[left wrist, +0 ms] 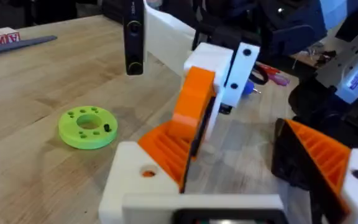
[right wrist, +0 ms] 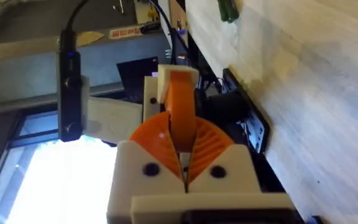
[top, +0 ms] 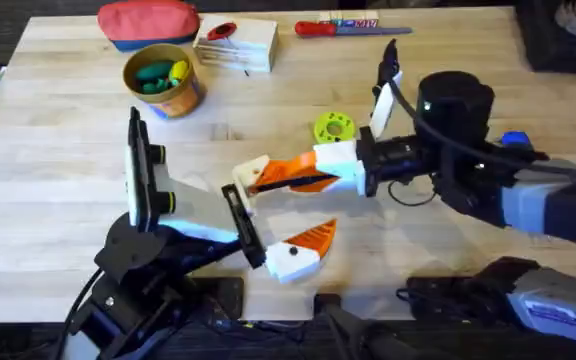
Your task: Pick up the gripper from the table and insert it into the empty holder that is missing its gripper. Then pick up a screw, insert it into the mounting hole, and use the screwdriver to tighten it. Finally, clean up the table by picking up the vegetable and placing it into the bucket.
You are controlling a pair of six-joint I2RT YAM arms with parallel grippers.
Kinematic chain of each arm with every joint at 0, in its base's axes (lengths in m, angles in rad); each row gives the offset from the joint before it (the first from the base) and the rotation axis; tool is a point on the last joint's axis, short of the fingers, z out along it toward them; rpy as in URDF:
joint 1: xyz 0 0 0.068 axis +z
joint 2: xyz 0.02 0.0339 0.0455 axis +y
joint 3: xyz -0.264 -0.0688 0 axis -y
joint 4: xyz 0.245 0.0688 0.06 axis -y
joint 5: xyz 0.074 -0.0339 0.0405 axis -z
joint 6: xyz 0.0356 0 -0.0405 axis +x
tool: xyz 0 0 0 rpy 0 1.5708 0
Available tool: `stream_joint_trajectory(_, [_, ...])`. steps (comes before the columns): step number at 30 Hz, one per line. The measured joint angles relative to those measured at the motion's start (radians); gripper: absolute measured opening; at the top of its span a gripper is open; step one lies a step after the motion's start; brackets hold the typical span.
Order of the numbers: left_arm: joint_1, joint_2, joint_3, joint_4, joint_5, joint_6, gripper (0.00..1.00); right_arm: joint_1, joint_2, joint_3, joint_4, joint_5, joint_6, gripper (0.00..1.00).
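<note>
Currently:
Right hand [top: 268, 178]: closed on the orange gripper [top: 286, 172], frame centre.
Left hand [top: 273, 225]: open, jaws spread.
Bucket [top: 164, 81]: upper left of the desk [top: 58, 160].

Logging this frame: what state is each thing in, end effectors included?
right end effector: shut on the gripper
gripper: held off the table, pressed to the holder; seating unclear
holder: on the left finger, meeting the gripper
left end effector: open
bucket: upright, green and yellow items inside
green disc: flat on the table
red-handled file: lying flat
</note>
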Motion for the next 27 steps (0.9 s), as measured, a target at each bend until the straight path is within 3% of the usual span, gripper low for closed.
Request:
stream_joint_trajectory(11, [0.014, 0.0, 0.0, 0.0, -0.034, 0.001, 0.986, 0.011, 0.158, 0.125, 0.002, -0.014, -0.018, 0.004])
stream_joint_trajectory(18, [0.03, 0.0, 0.0, -0.003, -0.113, 0.0, 0.986, 0.039, 0.261, 0.218, 0.003, -0.01, -0.032, 0.004])
stream_joint_trajectory(27, [0.034, 0.0, 0.0, -0.003, -0.14, 0.002, 0.986, 0.043, 0.281, 0.239, 0.002, -0.017, -0.074, 0.004])
